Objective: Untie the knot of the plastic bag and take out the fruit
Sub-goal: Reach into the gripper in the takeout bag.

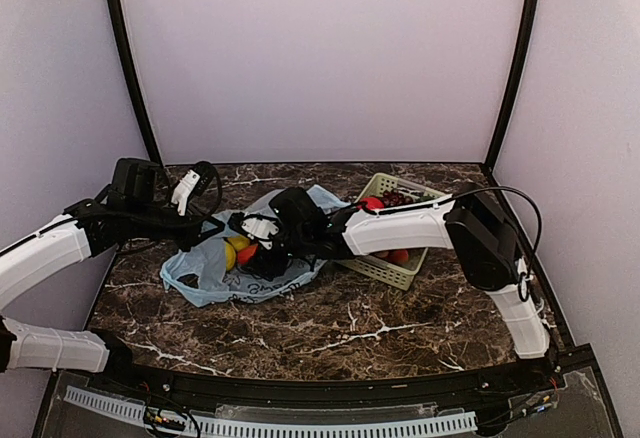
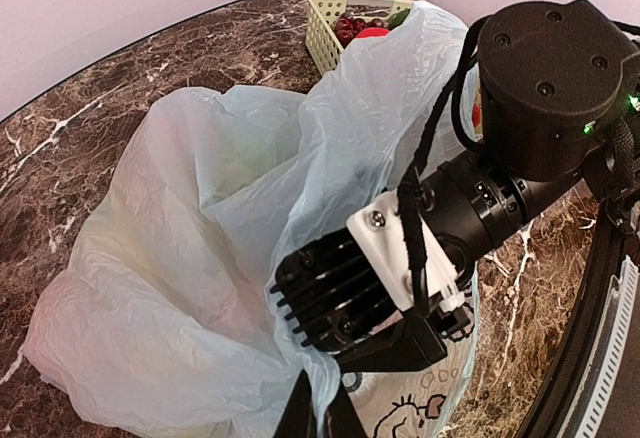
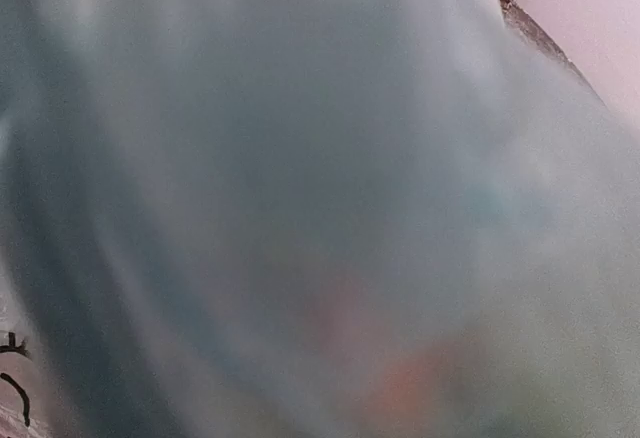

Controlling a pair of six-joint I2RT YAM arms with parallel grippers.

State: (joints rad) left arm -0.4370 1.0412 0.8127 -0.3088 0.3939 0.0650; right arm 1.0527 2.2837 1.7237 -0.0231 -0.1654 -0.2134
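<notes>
From above, the left arm [image 1: 45, 250] comes in from the left edge of the frame and bends toward the middle. It ends at the upper left rim of the bag [image 1: 205, 280]. The bag lies crumpled on the table [image 1: 380, 338], left of centre. Fruit [image 1: 232, 249] shows bright in its middle: two yellow pieces with a red-orange one touching their right side. Just right of them the right gripper [image 1: 263, 256] is sunk into the bag. Film and its own body hide the jaws, so I cannot tell whether they are apart or closed, or on anything. Right of centre the basket [image 1: 392, 274] stands just beside the bag, with red toys [image 1: 372, 203] in it. The right arm [image 1: 400, 228] passes over it to its base at lower right.

In the left wrist view, the left gripper [image 2: 320, 408] at bottom centre is clamped tight on a fold of the bag. The film rises from its fingers and spreads over the left half of the frame. The right gripper's black body fills the centre and right. The basket peeks out at top centre.

In the right wrist view, blurred pale blue film covers nearly everything, with faint pink and orange blotches at lower centre.
</notes>
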